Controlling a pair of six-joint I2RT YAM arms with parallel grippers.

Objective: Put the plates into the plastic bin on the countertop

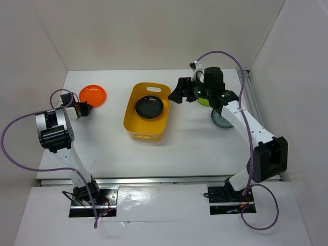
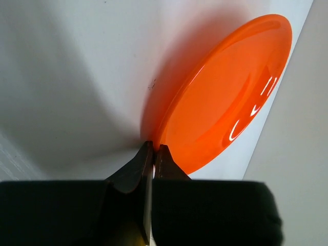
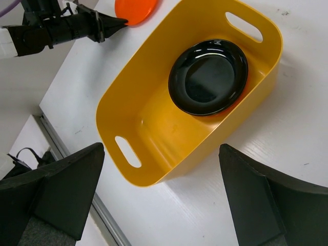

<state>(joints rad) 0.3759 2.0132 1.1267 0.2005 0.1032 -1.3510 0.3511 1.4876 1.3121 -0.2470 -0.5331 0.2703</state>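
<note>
The task is standing at an early stage: only one glossy black round plate (image 1: 149,107) is showing inside the yellow-orange rounded-rectangular plastic bin (image 1: 132,120), lying flat toward the bin's far end. I cannot tell whether another plate is hiding beneath it. Still waiting on the plain white countertop (image 1: 107,138) are at least three plates. The orange-red round plate (image 1: 93,95) is sitting well to the left of the bin near the far left corner, and a lime green plate (image 1: 203,102) and a blue-patterned white plate (image 1: 219,121) are lying to the right of the bin, both partly hidden by the right arm. The other plates are not showing. The bin is opening upward, its long axis running roughly from the near edge toward the back wall and leaning slightly, with a slot handle (image 1: 157,88) at the far end. The plates, being round, are offering no long axis; the orange-red one is resting face up. The left gripper (image 2: 154,151) is pointing at that plate's near rim, its fingers pressed almost together with the tips at the rim; the rim looks pinched between them. The right gripper (image 3: 161,148) is hovering by the bin's right side, fingers spread wide and carrying nothing.
</note>
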